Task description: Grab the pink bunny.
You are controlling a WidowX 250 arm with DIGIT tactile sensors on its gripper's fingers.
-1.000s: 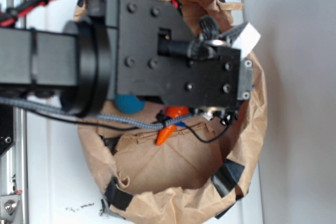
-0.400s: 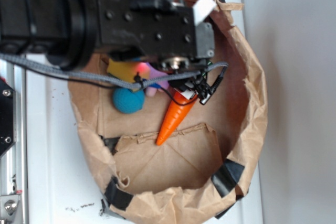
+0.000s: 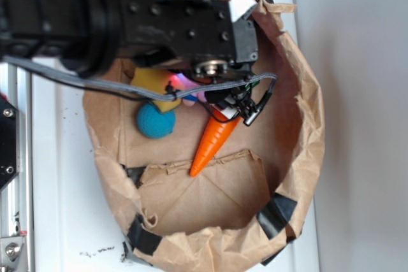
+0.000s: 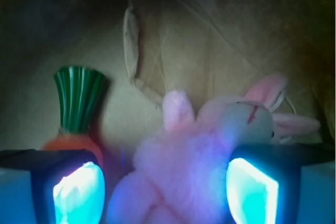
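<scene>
The pink bunny lies on the floor of the paper bag, fluffy and pale pink, its cream face and long ears toward the right. My gripper is open, with one glowing fingertip on each side of the bunny's body and small gaps between pads and fur. From the exterior view the gripper hangs over the bag's upper part and covers most of the bunny; only a pink sliver shows under it.
An orange carrot with a green top lies just left of the bunny. A blue yarn ball and a yellow sponge block sit nearby. The crumpled brown paper bag walls surround everything.
The gripper has moved from the bag's middle toward its upper side, uncovering the carrot and blue ball, and now straddles the bunny.
</scene>
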